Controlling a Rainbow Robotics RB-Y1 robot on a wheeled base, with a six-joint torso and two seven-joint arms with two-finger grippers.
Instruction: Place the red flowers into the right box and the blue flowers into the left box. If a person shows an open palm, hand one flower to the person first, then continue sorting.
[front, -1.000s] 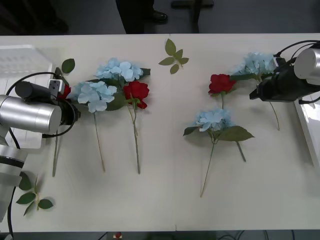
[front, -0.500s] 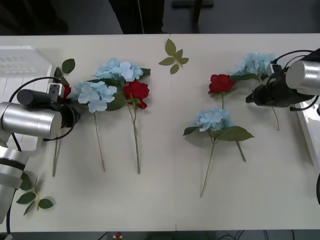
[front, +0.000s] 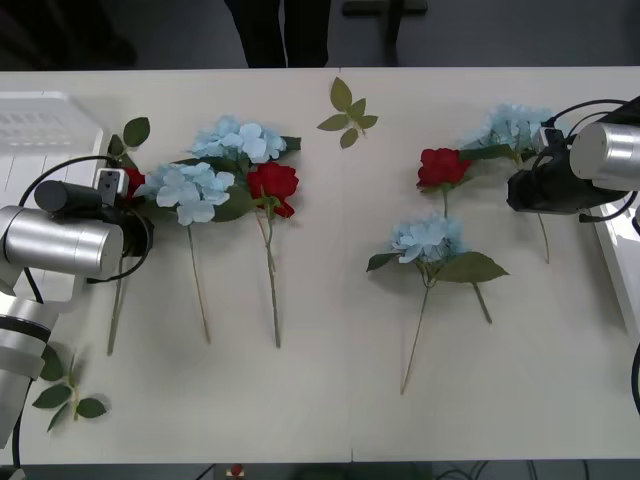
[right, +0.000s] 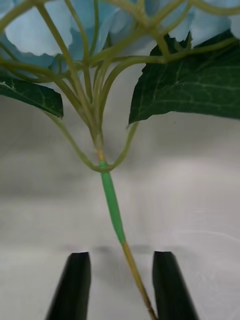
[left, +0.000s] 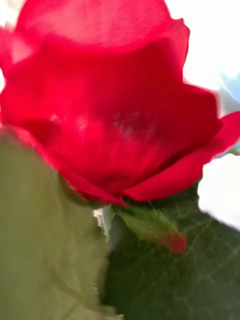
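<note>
— Between the right gripper's (right: 119, 285) parted black fingers (right: 70, 287), what?
— A thin stem, green turning tan, under a pale-blue flower (front: 515, 127) near the table's (front: 330, 400) right edge.
— And the left gripper (front: 112, 185)?
— Against a deep-red rose (left: 107, 115); I can't tell its grip.

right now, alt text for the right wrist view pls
Two black fingers of the right gripper stand open around the thin stem of a blue flower. Its pale-blue bloom and broad green leaves spread beyond, over a white table.
</note>
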